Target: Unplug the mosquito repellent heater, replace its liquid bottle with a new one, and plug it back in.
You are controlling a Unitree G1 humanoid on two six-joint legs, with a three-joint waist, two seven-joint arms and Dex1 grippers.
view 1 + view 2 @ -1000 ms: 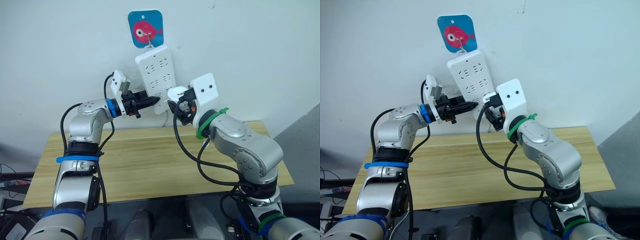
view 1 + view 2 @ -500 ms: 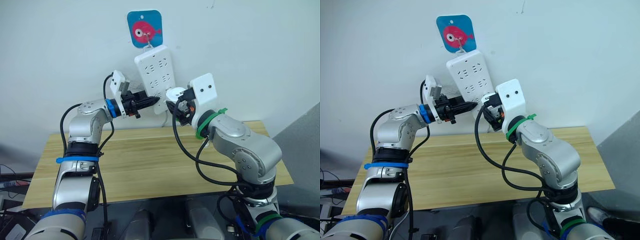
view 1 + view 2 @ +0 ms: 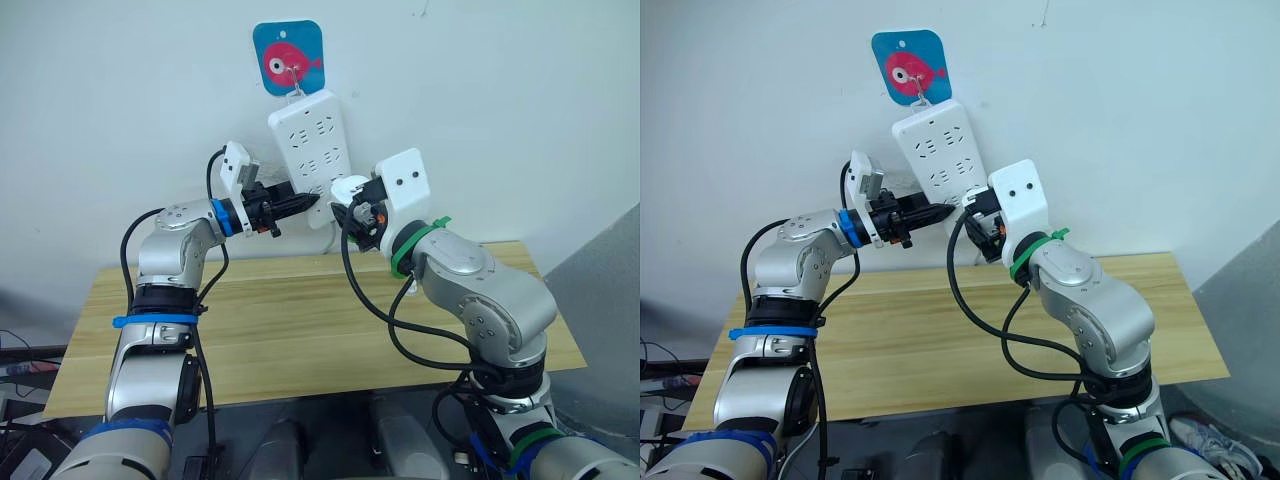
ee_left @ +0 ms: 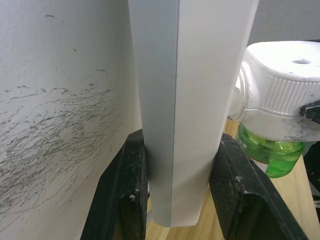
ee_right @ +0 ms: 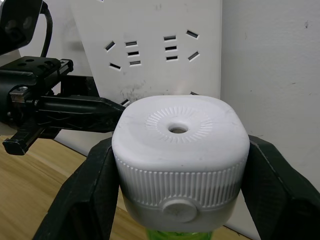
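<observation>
- The left gripper (image 4: 172,197) clamps the lower edge of the power strip (image 3: 313,150), one black finger on each side of its slab, probably to steady the hanging strip against a pull or push at its sockets
- The right gripper (image 5: 178,187) is closed on the mosquito repellent heater (image 5: 180,155), its fingers pressed to the two flanks, at the strip's lower right face; whether the prongs are seated I cannot tell
- The strip hangs tilted from a hook on a blue fish sign (image 3: 289,57) on the white wall, above the wooden table (image 3: 300,320)
- The heater is smooth white plastic, a rounded square cap with a small centre hole, fine radial ribbing and a ridged skirt
- A translucent green bottle (image 4: 267,157) sits under it
- The wall near the strip is scuffed with grey scratches
</observation>
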